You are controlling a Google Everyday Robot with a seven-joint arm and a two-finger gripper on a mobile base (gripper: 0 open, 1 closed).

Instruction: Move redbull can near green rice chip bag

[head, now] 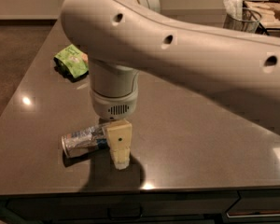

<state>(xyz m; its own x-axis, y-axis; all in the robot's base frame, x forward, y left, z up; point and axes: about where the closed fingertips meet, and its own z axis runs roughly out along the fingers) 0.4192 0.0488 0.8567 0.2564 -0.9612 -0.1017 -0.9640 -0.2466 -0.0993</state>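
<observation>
The redbull can (81, 141) lies on its side on the dark table near the front left, its silver end facing left. The gripper (119, 153) hangs from the big white arm and sits right at the can's right end, one cream finger (120, 143) in front of it. The can's right end is hidden behind that finger. The green rice chip bag (71, 61) lies at the far left of the table, partly hidden by the arm.
The white arm (186, 55) spans most of the view and hides the middle of the dark table (200, 143). A glass container (242, 17) stands on a rack at the back right. The table's front edge runs just below the gripper.
</observation>
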